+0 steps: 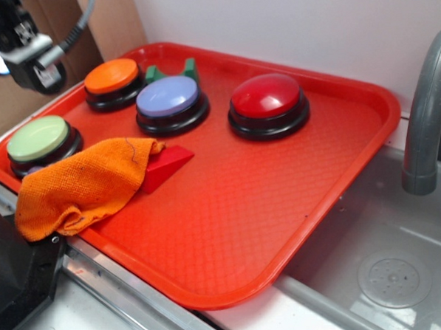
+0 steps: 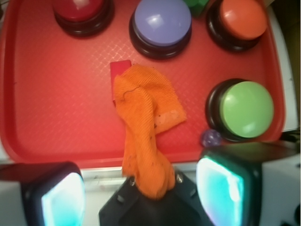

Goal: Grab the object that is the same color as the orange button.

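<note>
The orange woven cloth (image 1: 81, 187) lies crumpled on the red tray's front left part. One end hangs over the tray's edge onto a black box. In the wrist view the cloth (image 2: 143, 117) runs from mid-tray down between my fingers. The orange button (image 1: 112, 76) stands at the tray's back left corner and shows in the wrist view (image 2: 242, 19) at top right. My gripper (image 1: 19, 68) hovers high above the tray's left corner. In the wrist view the gripper (image 2: 141, 193) is open and empty, its two pads far apart.
The red tray (image 1: 282, 206) also holds a green button (image 1: 38, 139), a purple button (image 1: 167, 96), a red button (image 1: 266, 96), a red wedge (image 1: 165, 166) partly under the cloth and a green block (image 1: 189, 69). A grey faucet (image 1: 425, 110) and sink (image 1: 389, 274) are at the right.
</note>
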